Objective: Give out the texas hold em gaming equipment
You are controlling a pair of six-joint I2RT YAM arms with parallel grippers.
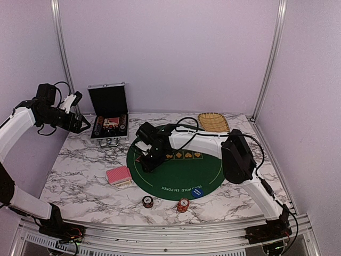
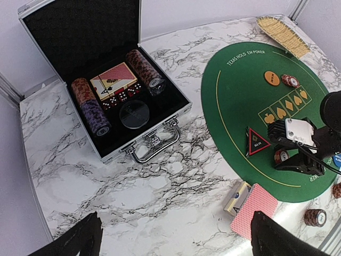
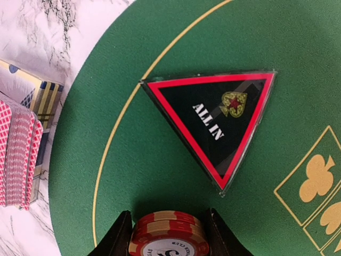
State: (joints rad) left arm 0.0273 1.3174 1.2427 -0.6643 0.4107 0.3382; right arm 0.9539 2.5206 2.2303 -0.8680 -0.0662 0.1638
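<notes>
Red chip stack (image 3: 168, 228), one, grasped by right gripper (image 3: 169, 239), one black marker (image 3: 218, 125), left gripper (image 2: 176, 241) released

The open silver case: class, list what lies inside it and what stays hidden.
Inside the silver case: two chip rows, a red-backed card deck, dice and a clear round disc. Anything beneath them is covered.
</notes>
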